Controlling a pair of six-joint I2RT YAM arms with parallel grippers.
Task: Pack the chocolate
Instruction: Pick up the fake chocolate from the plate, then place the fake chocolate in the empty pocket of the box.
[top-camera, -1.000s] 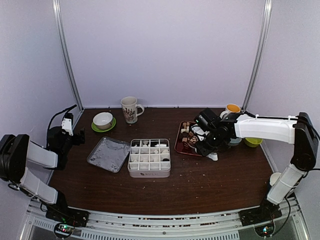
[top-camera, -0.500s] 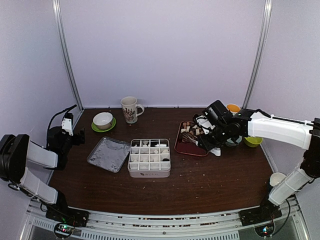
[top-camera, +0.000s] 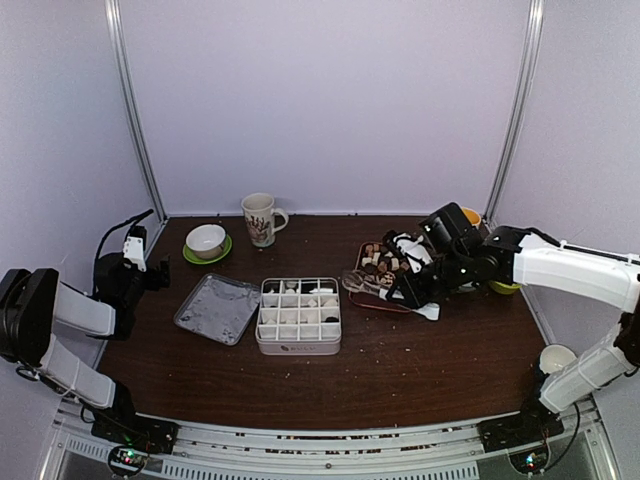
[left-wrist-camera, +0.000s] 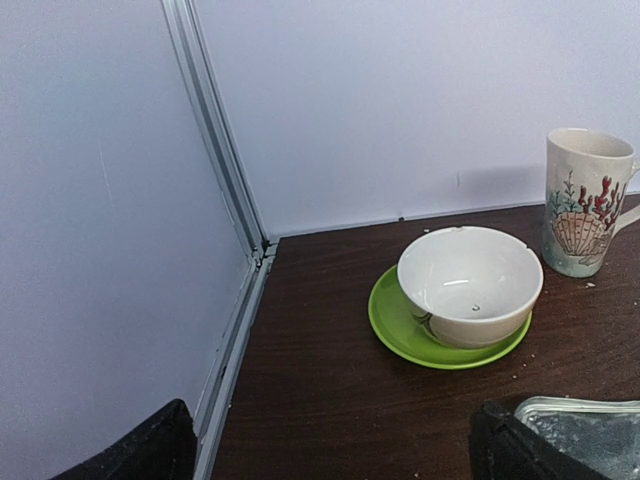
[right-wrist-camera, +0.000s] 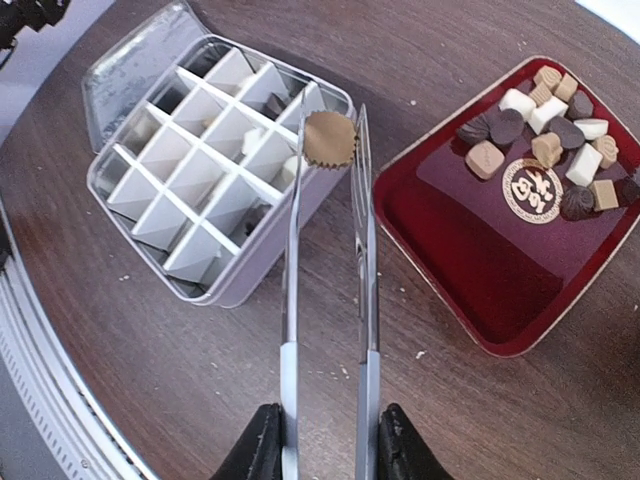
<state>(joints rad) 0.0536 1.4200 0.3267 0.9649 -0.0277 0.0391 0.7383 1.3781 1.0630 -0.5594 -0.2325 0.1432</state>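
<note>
Chocolate (right-wrist-camera: 329, 138) in tongs (right-wrist-camera: 366, 260) hangs by box (right-wrist-camera: 240, 285) rim (tray (right-wrist-camera: 470, 275) beside).

On the counter (top-camera: 400, 370), a white divided box (top-camera: 298, 315) sits centre, its lid (top-camera: 218, 308) at 9 o'clock. At 3 o'clock, the right gripper (top-camera: 410, 291) holds tongs (top-camera: 358, 283) over the red tray (top-camera: 374, 300) of chocolate (top-camera: 378, 256).

Divided box (top-camera: 298, 346) mid-table, lid (top-camera: 217, 308) on its left, tray (right-wrist-camera: 470, 250) of chocolate (right-wrist-camera: 546, 150) on its right, mug (top-camera: 260, 219) behind.
</note>
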